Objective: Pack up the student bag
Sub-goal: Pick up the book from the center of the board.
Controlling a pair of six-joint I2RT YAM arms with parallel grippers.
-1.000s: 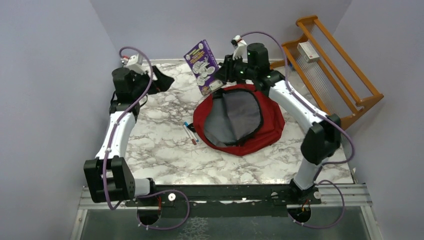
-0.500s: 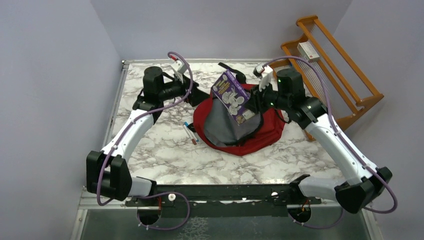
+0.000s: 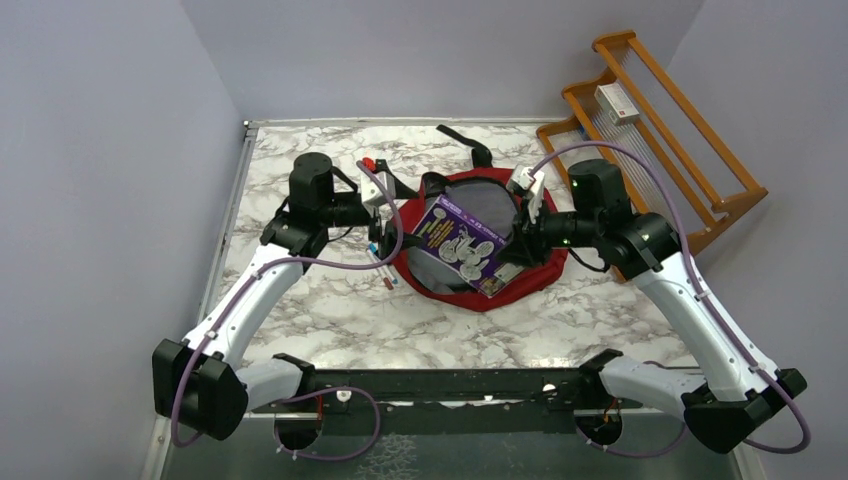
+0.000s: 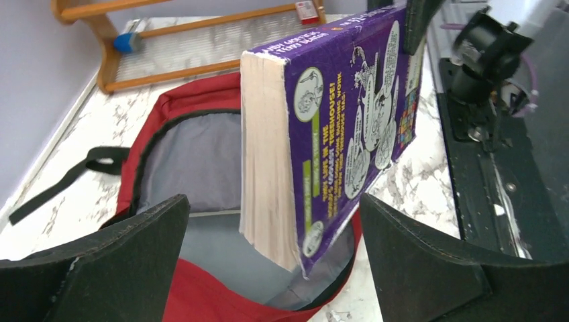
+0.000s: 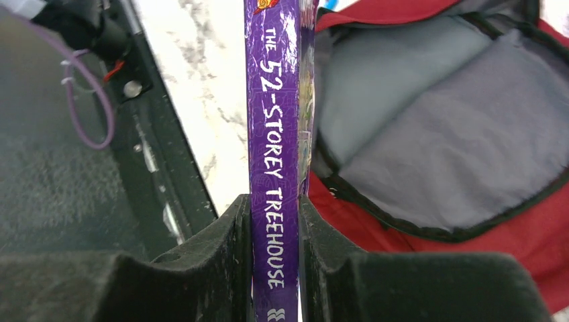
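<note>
The student bag point(image 3: 535, 278) lies near the middle of the marble table point(image 3: 330, 320), a little toward the far side. Its main compartment is unzipped, its grey lining is exposed, and 1 black strap point(image 3: 462, 140) trails toward the far edge. A purple paperback book point(image 3: 458, 243) hangs tilted over the open mouth. The right gripper point(image 5: 274, 201) holds it, both pads pressed flat against the covers at the spine end. The left gripper point(image 3: 383, 212) sits at the bag's left rim with its jaws spread wide, gripping nothing; in its wrist view the book shows between the fingers without touching either. 2 markers point(image 3: 381, 266) lie on the table just left of the bag. A wooden rack point(image 3: 690, 150) stands off the table's far right corner.
</note>
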